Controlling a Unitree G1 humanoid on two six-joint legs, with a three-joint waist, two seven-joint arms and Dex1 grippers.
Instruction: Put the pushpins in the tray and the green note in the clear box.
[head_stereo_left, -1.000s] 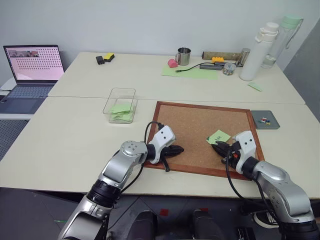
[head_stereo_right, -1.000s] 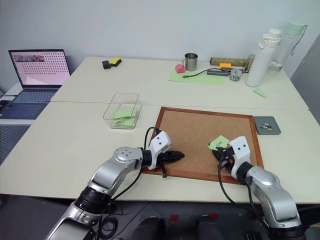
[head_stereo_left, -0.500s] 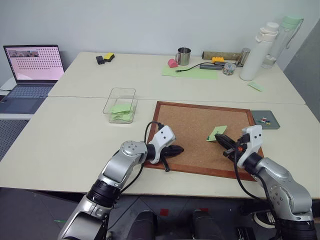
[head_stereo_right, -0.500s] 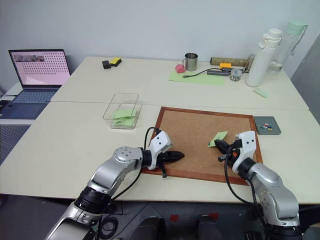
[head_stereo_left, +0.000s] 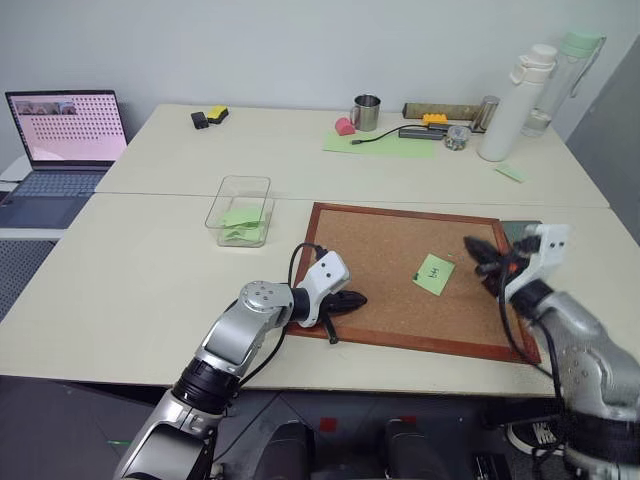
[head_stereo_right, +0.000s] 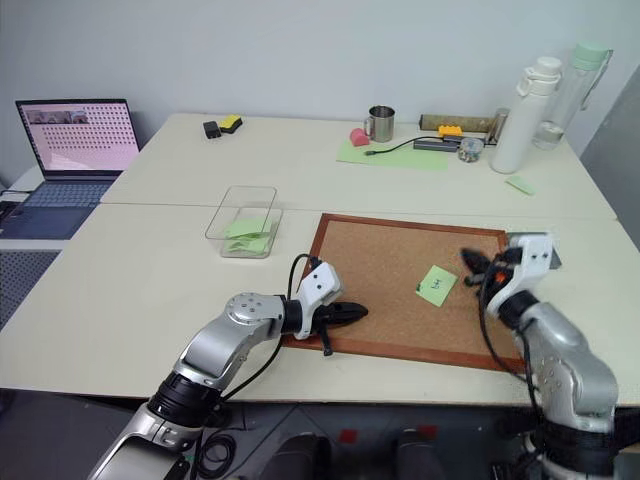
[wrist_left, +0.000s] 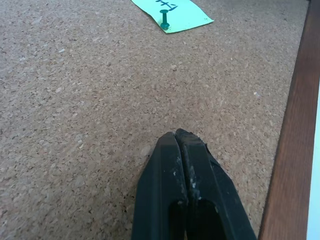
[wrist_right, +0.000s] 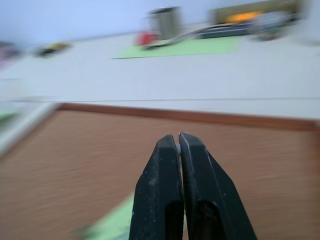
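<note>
right end effector (head_stereo_left: 478, 253): fingers pressed together on a small pale pushpin; a second ago it sat low at the near right part of the cork board, right beside the note, and now it hangs higher and further right, over the board's right edge in front of the tray
left end effector (head_stereo_left: 357, 298): fingers shut on nothing, tips resting just over the cork near the board's near left part; same spot as a second ago
green note (head_stereo_left: 433, 273): lies flat on the cork board, right of middle, handwriting up, with a green pushpin (wrist_left: 163, 19) standing in it near one edge; a second ago one edge was lifted by the right end effector, half a second ago it stood tilted up, now it is down again and apart from both end effectors
cork board (head_stereo_left: 380, 250): wooden frame, flat on the near bench, unmoved
tray (head_stereo_left: 520, 230): dark grey, on the bench just past the board's right edge, now mostly hidden behind the right end effector; a second ago it was in plain view with small coloured pins inside
clear box (head_stereo_left: 241, 210): on the bench left of the board, holding pale green slips, unmoved
bench (head_stereo_left: 130, 270): light top; the far part carries a metal mug (head_stereo_left: 367, 112), a large pale green sheet (head_stereo_left: 385, 144) and a white bottle (head_stereo_left: 514, 100), all as before
</note>
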